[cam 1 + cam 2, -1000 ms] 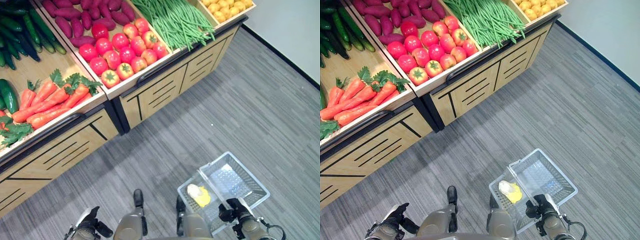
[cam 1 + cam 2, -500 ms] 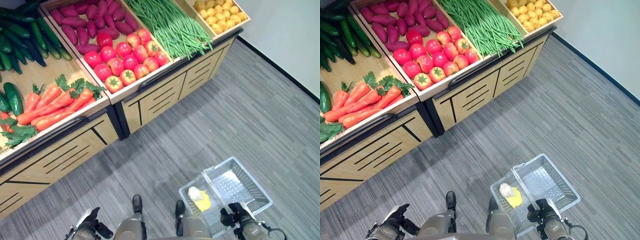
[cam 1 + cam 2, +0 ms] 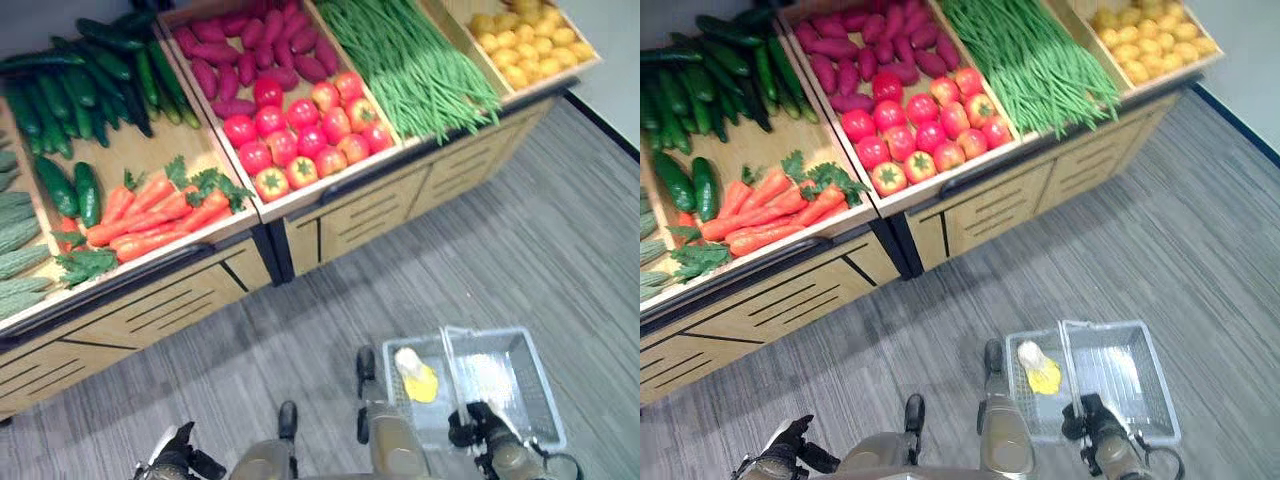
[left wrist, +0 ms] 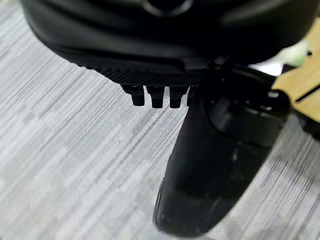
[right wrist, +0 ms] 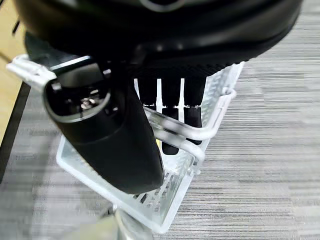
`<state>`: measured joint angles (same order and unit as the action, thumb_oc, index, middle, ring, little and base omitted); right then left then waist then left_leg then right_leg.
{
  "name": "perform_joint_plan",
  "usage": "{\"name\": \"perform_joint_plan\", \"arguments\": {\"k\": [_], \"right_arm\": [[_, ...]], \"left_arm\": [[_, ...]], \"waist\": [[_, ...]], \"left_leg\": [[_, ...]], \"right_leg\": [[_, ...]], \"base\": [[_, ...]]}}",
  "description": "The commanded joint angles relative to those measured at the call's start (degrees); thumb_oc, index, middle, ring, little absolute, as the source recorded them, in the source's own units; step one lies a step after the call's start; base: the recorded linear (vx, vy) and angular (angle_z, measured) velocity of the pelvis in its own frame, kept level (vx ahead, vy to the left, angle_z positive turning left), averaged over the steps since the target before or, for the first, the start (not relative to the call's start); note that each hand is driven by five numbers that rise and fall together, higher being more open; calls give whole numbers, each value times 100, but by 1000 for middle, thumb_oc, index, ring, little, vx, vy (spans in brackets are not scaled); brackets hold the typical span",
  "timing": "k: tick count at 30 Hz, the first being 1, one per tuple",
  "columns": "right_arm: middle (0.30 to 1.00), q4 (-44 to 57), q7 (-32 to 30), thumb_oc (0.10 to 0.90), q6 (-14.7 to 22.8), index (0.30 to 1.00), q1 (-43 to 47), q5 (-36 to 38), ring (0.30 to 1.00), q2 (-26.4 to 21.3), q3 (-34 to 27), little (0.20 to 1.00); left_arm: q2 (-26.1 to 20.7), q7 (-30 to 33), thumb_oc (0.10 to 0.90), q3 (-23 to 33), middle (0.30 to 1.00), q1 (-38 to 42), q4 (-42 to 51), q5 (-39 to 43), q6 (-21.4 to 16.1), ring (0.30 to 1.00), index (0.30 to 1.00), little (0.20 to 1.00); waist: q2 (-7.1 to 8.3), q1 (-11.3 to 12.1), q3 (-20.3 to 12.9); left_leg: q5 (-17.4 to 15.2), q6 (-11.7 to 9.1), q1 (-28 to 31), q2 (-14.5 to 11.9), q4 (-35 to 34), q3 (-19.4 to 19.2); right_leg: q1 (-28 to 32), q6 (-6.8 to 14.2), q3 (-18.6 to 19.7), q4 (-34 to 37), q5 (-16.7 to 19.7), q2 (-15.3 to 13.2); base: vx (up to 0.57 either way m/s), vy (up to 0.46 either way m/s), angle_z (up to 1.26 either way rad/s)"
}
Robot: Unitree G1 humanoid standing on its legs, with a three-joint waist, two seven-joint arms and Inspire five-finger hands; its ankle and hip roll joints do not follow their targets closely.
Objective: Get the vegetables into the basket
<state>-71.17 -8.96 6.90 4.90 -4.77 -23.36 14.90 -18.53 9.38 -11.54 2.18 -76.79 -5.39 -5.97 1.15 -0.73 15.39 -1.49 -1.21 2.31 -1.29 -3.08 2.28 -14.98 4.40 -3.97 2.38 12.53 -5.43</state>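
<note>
The clear plastic mesh basket, lower right, hangs from the right hand, fingers hooked round its handle. The camera has swung left since a second ago, bringing orange carrots and dark green cucumbers into fuller view, so picking looks imminent. The left hand, lower left, hangs open and empty.

Basket hanging from the right hand, vegetables up on the stand!
Pale mesh basket, handle under curled fingers; carrots, tomatoes, beans well ahead.
</note>
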Motion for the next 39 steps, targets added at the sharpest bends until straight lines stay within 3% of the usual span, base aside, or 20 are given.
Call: {"name": "perform_joint_plan", "arguments": {"k": [1,8,12,14,15,16,21,22,24,26,30,34,39], "right_arm": [[300,255,-12,400,196,300,19,-137,300,-439,154,300],[300,253,-121,400,218,300,51,-57,300,-738,25,300],[300,131,-239,400,201,300,-94,57,300,-774,-196,300],[300,124,-310,400,198,300,-155,68,300,-758,-258,300],[300,122,-334,400,193,300,-167,80,300,-766,-286,300],[300,125,-357,400,194,300,-171,80,300,-734,-284,300],[300,43,-329,400,143,300,-201,3,300,-516,-322,300],[300,-12,-309,400,89,300,-194,-19,300,-406,-348,300],[300,-16,-295,400,69,300,-168,-34,300,-355,-317,300],[300,39,-274,400,72,300,-154,-62,300,-223,-256,300],[300,66,-251,400,57,300,-153,-91,300,-130,-184,300],[300,70,-232,400,63,300,-143,-105,300,-116,-170,300],[300,-87,-247,400,93,300,-133,10,300,-9,-163,300]], "left_arm": [[-444,200,900,78,1000,150,-20,-94,93,1000,1000,1000],[-498,312,900,-131,1000,232,-142,-515,205,1000,1000,1000],[-557,410,900,-236,1000,347,-84,-576,212,1000,1000,1000],[-558,494,900,-280,1000,357,-49,-630,208,1000,1000,1000],[-612,528,900,-317,1000,374,17,-651,182,1000,1000,1000],[-631,548,900,-281,1000,371,55,-584,170,1000,1000,1000],[-645,592,900,-309,1000,438,76,-616,182,1000,1000,1000],[-638,621,900,-334,1000,474,81,-679,217,1000,1000,1000],[-670,632,900,-307,1000,464,76,-688,218,1000,1000,1000],[-711,623,900,-240,1000,421,107,-632,182,1000,1000,1000],[-759,581,900,-140,1000,342,121,-533,153,1000,1000,1000],[-764,563,900,15,1000,275,111,-413,143,1000,1000,1000],[-688,667,900,371,1000,235,119,180,34,1000,1000,1000]], "waist": [[129,-98,-18],[-13,-176,83],[-80,-181,102],[-155,-167,80],[-224,-108,70],[-247,-58,66],[-195,-38,-32],[-62,-55,-58],[0,-37,-65],[85,-11,-102],[111,24,-102],[88,58,-101],[102,93,-86]], "left_leg": [[-245,-249,-136,-147,850,-55],[373,-516,-582,-244,1711,-111],[423,-470,-983,-670,946,-518],[680,-531,-1226,-916,534,-627],[1019,-627,-1438,-1086,330,-630],[1098,-653,-1428,-1098,243,-572],[864,-570,-1343,-896,343,-769],[653,-443,-1317,-689,476,-864],[578,-379,-1329,-605,539,-951],[454,-248,-1269,-416,529,-1104],[286,-48,-1087,-212,478,-1212],[216,35,-923,-126,388,-1286],[268,10,-856,-91,265,-1147]], "right_leg": [[-182,385,30,-808,-499,-213],[58,135,-159,-801,-758,-127],[254,232,-338,-714,-907,-375],[314,291,-353,-738,-992,-481],[433,332,-334,-751,-1031,-575],[527,355,-285,-767,-1069,-605],[753,537,-125,-751,-975,-866],[781,654,-10,-760,-586,-1097],[734,693,83,-776,-379,-1171],[668,761,134,-846,120,-1354],[629,802,-47,-1167,478,-1484],[612,758,-249,-1402,293,-1420],[462,777,-148,-830,43,-1155]], "base": [[243,-402,21],[89,-130,22],[81,29,51],[207,214,73],[308,313,28],[317,335,-8],[192,282,-27],[145,290,0],[125,276,-9],[133,320,-20],[99,273,-7],[48,179,-12],[38,5,3]]}}
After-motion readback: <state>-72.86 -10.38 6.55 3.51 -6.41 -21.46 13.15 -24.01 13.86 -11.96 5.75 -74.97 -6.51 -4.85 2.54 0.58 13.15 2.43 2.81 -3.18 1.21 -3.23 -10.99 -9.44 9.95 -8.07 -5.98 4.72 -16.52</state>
